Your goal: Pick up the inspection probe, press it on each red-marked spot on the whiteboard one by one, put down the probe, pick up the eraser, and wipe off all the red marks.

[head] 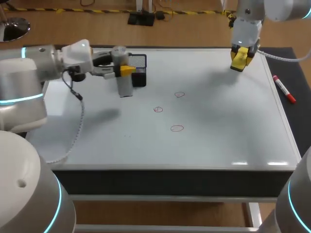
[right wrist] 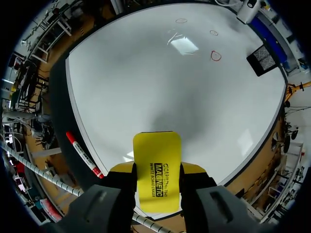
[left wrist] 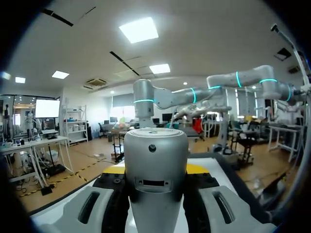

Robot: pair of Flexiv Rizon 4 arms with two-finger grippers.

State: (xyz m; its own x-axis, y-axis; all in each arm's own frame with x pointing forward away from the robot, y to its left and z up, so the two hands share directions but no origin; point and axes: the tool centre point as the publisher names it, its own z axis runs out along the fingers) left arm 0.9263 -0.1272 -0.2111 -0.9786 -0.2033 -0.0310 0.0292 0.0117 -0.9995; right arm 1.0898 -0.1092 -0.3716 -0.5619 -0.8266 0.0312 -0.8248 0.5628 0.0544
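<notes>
While the left gripper (head: 125, 70) clamps a smooth silver probe (left wrist: 155, 160), a plain cylinder with a small dark dot and a slot in its side, the tool stands upright over the back left of the whiteboard (head: 218, 141), just beside a black mesh box (head: 139, 65). Three thin red circles (head: 158, 109) sit near the board's middle, well apart from both arms. Over the back right corner, the right gripper (head: 241, 59) pinches a flat yellow eraser (right wrist: 157, 165) bearing black lettering. A red-and-white marker (head: 284, 89) lies on the dark mat (head: 299, 73) beside the board's right edge.
</notes>
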